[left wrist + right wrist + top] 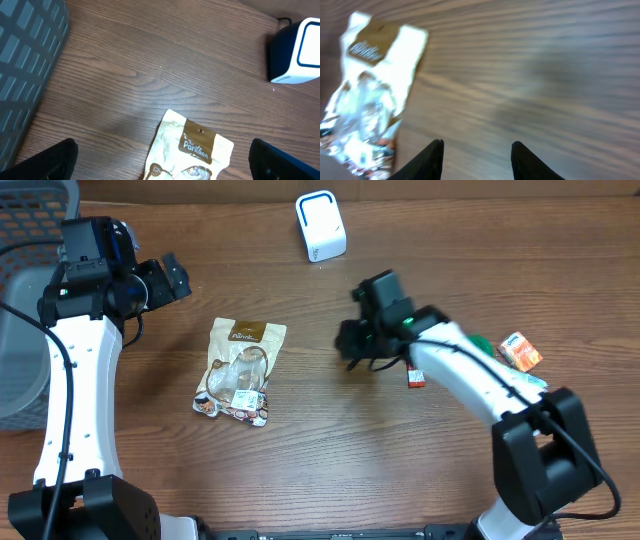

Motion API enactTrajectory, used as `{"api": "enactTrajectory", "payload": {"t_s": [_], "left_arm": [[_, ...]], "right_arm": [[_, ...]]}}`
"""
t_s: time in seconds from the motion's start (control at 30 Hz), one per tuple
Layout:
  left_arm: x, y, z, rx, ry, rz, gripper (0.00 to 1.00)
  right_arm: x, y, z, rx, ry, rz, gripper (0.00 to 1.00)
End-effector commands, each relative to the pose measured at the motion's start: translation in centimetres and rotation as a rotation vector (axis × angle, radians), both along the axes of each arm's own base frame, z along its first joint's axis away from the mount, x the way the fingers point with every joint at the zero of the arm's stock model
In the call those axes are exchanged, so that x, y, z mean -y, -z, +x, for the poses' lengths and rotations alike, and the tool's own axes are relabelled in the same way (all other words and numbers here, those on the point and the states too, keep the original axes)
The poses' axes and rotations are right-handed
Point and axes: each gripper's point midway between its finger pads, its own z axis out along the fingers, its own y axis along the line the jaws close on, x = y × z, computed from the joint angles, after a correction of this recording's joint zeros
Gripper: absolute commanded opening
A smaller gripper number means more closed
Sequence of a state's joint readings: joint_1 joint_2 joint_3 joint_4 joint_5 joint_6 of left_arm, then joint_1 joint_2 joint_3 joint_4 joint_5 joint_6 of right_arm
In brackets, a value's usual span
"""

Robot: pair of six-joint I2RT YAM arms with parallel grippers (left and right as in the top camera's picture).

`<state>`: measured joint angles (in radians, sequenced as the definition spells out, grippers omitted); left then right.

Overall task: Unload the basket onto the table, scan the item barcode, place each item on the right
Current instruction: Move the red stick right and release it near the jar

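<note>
A snack pouch [240,370] lies flat on the wooden surface [450,240], left of centre, between the two arms. Its brown label end points toward the far edge and its clear, crinkled window toward the near edge. In the left wrist view the label reads something like "PaniBee", though the print is too small to be sure.

A white barcode scanner [320,226] stands near the far edge, well apart from the pouch and to its right.

The left claw [172,278] hovers above the surface beyond the pouch's upper left corner. It is spread wide, with its fingers at the two edges of its own camera view and nothing between them.

The right claw [476,152] hangs over bare wood just to the right of the pouch. It is partly spread and holds nothing, and its two dark fingertips [434,159] show wood grain between them. That wrist view is blurred, but the pouch can still be made out there at the left.

A grey mesh basket [30,220] sits at the far left corner. By the right arm lie a small orange packet [521,352] and a small red item [416,378].
</note>
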<state>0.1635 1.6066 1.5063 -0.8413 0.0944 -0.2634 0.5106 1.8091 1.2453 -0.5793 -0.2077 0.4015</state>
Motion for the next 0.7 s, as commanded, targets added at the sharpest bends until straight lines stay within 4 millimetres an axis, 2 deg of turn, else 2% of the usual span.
{"api": "enactTrajectory", "payload": {"t_s": [0.0,0.23,0.43,0.53,0.6,0.67], "left_arm": [[0.5,-1.2,0.3,0.031,0.002,-0.009,1.00],[0.5,-1.4,0.6,0.047,-0.010,-0.026,1.00],[0.6,-1.6,0.8,0.057,-0.013,-0.031,1.00],[1.5,-1.2,0.2,0.032,0.018,-0.075,1.00],[3.0,-0.9,-0.3,0.006,0.063,-0.139,1.00],[3.9,0.2,-0.9,-0.038,0.081,-0.153,1.00]], "right_arm": [[-1.6,0.3,-1.0,-0.019,0.023,0.016,0.45],[-1.5,0.4,-0.9,-0.008,0.054,-0.010,0.45],[0.3,0.9,-0.7,-0.055,0.110,-0.018,0.45],[1.6,1.1,-0.6,-0.078,0.139,-0.032,0.45],[2.5,1.3,-0.4,-0.093,0.160,-0.041,0.47],[3.3,1.4,-0.2,-0.103,0.180,-0.046,0.47]]}}
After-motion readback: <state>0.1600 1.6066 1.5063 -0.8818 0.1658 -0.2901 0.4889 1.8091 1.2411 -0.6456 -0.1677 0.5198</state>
